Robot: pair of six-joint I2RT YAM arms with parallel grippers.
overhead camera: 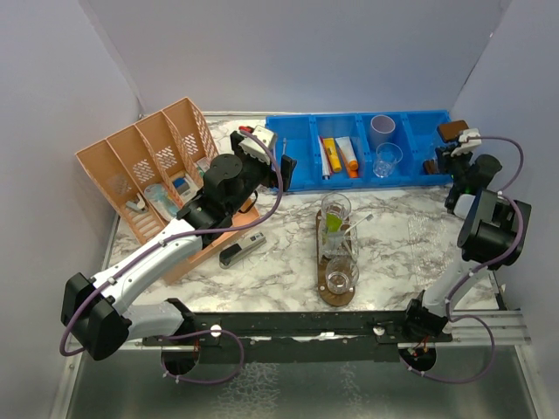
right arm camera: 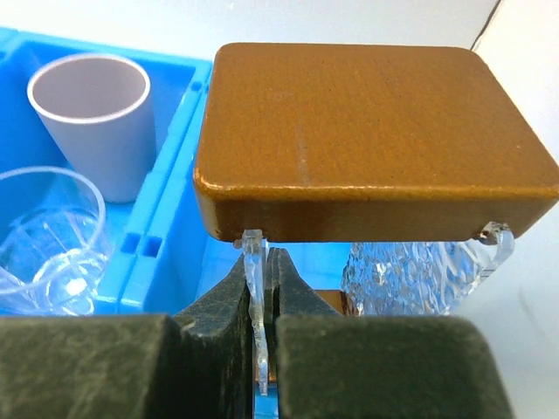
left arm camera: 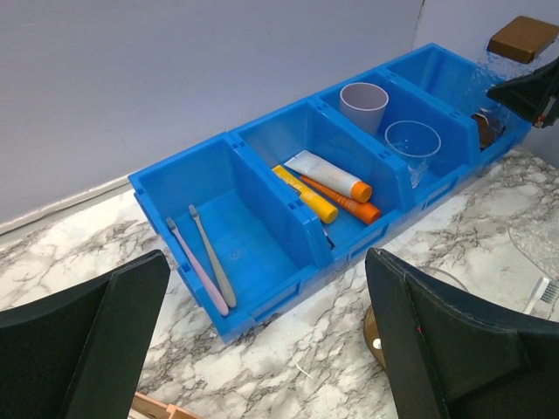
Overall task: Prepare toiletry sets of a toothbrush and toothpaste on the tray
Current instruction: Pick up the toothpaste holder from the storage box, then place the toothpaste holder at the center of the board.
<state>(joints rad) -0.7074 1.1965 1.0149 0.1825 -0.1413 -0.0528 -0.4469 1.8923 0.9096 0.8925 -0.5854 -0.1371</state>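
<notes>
Right end effector [right arm camera: 265, 275] clamps the clear wall of the brown-lidded box [right arm camera: 367, 140], upper right; left end effector [left arm camera: 266, 262] wide open, empty.

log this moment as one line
left gripper open, facing blue bin | right gripper shut on clear wall of brown-lidded clear box | tray holds clear tumblers, one with lime green tube

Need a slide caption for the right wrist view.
Right gripper shut on the clear wall of a brown-lidded box at the blue bin.

Blue bin [overhead camera: 303, 160]; orange lattice basket [overhead camera: 113, 170]; grey-veined marble table [overhead camera: 410, 236]; dark brown tray [overhead camera: 336, 299]; lime-green tube [overhead camera: 334, 223]; brown-lidded clear container [right arm camera: 376, 131].
</notes>
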